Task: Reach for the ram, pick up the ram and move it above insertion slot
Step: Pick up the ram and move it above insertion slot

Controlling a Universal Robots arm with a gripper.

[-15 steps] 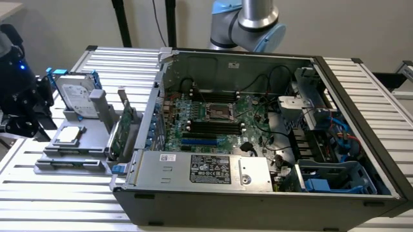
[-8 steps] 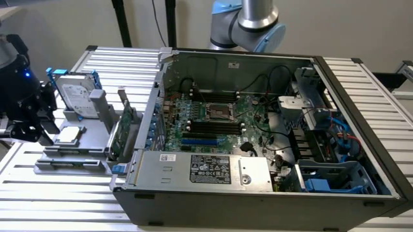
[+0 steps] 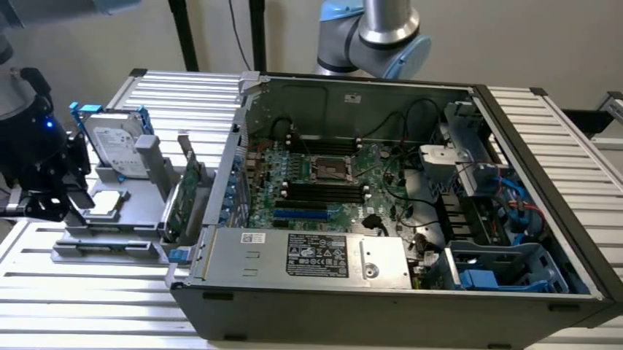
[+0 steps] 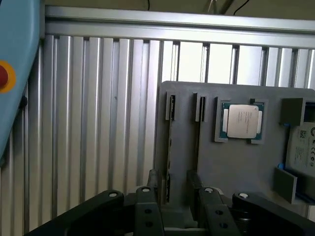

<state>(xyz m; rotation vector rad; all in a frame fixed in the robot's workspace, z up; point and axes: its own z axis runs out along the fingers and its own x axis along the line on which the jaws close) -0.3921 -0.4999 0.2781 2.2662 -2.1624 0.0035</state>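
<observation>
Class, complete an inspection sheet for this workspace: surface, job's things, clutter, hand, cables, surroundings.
Surface: slatted metal table carrying an open computer case and a grey holder.
Job's things: ram edge-on in a holder slot; memory slots on the case's board.
Clutter: processor chip, hard drive and green card on the holder.
Hand: hand open, fingers straddling the ram's end.
Cables: black cables inside the case.
Surroundings: robot arm joint behind the case; pale wall.
</observation>
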